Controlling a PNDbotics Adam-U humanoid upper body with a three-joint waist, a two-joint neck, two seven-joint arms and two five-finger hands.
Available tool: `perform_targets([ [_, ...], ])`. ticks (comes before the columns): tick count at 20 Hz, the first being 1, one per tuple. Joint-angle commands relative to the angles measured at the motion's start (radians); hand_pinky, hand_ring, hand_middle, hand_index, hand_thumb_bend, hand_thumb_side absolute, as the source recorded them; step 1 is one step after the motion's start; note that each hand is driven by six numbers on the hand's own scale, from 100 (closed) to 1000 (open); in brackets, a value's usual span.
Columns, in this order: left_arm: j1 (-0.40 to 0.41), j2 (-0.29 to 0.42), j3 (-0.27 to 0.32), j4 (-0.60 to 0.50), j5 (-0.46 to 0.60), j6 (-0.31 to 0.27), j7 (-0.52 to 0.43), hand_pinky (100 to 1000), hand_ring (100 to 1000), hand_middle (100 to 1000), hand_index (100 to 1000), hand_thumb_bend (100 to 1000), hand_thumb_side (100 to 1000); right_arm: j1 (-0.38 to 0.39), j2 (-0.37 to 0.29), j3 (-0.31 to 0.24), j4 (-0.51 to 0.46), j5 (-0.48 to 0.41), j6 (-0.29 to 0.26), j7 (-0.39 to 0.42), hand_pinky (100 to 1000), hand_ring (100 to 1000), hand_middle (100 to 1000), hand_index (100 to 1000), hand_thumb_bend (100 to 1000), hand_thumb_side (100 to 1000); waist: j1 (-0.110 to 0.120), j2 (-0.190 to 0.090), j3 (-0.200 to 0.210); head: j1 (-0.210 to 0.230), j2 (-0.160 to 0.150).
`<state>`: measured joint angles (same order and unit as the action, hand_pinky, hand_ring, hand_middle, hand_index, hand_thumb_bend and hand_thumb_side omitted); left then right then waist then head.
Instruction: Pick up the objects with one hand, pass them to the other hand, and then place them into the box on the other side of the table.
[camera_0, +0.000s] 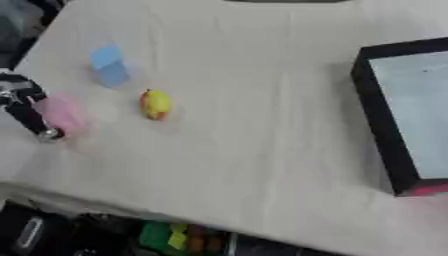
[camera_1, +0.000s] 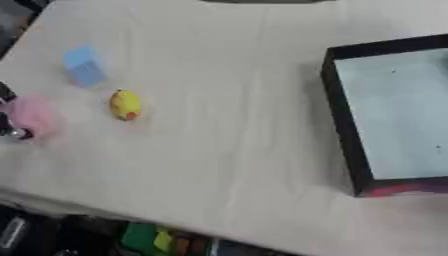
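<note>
A pink soft object (camera_0: 63, 114) is at the table's left edge. My left hand (camera_0: 24, 107) reaches in from the left, its black fingers lying along the pink object's left side; whether they curl round it is not clear. A yellow fruit-like object (camera_0: 156, 104) with a reddish end lies to the right of the pink one. A light blue block (camera_0: 109, 65) stands behind them. The black-walled box (camera_1: 343, 120) with a pale grey floor sits at the right. My right hand is out of both views.
The beige cloth-covered table (camera_0: 254, 125) spreads between the objects and the box. Below the table's near edge are dark items and green, yellow and orange shapes (camera_0: 175, 236).
</note>
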<state>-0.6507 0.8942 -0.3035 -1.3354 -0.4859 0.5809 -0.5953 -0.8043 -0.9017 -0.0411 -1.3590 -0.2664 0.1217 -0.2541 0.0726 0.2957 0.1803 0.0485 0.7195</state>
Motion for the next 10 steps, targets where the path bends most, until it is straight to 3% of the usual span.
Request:
perform_targets([
  [1, -0.008, 0.062, 0.043, -0.089, 0.038, 0.027, 0.016, 891, 854, 739, 543, 343, 118, -0.020, -0.026, -0.006, -0.026, -0.004, -0.004, 0.002, 867, 801, 834, 869, 100, 496, -0.002, -0.043, 0.003, -0.010, 0.000],
  [10, -0.037, 0.016, 0.100, -0.257, 0.127, 0.076, 0.117, 840, 815, 719, 527, 286, 139, -0.039, -0.021, 0.019, -0.078, 0.009, 0.000, 0.028, 869, 802, 836, 871, 100, 459, -0.011, -0.038, -0.003, -0.045, -0.007],
])
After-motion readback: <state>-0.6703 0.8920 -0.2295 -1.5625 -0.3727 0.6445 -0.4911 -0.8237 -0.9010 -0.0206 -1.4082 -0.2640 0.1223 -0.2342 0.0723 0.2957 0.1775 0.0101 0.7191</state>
